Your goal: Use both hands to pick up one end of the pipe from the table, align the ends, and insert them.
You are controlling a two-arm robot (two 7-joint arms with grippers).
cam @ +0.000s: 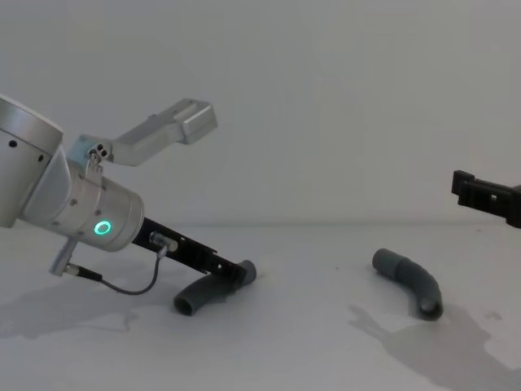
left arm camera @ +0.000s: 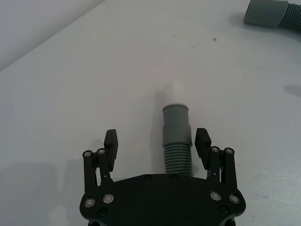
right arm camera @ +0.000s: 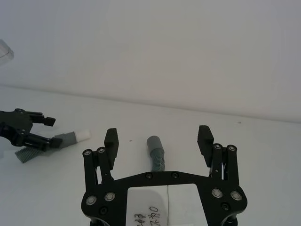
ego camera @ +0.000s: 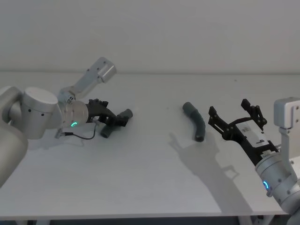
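1. The pipe lies in two pieces on the surface point(ego camera: 150, 178), well apart from each other.
2. The left piece point(ego camera: 107, 132) has its long axis on a diagonal. Its near end points toward the robot's left, and its far end points across toward the right piece point(ego camera: 197, 123).
3. The right piece runs roughly far to near in a gentle bow, its far end leaning toward the left piece.
4. The left gripper point(ego camera: 121, 120) sits low over the left piece with its fingers point(left arm camera: 202, 141) spread, one on each side of the tube. One finger is just beside the piece and the other stands off with a gap — nothing is clamped.
5. The right gripper point(ego camera: 228, 108) is just to the right of the right piece, fingers wide apart and holding nothing.
6. The head view shows both pieces as smooth dark curves, while the left wrist view shows ribbing and a plain collar on the left piece.
7. The right wrist view shows a pale tip on the left piece's end.
8. The chest view, from the side, shows both pieces resting flat — and the right gripper raised above the surface.
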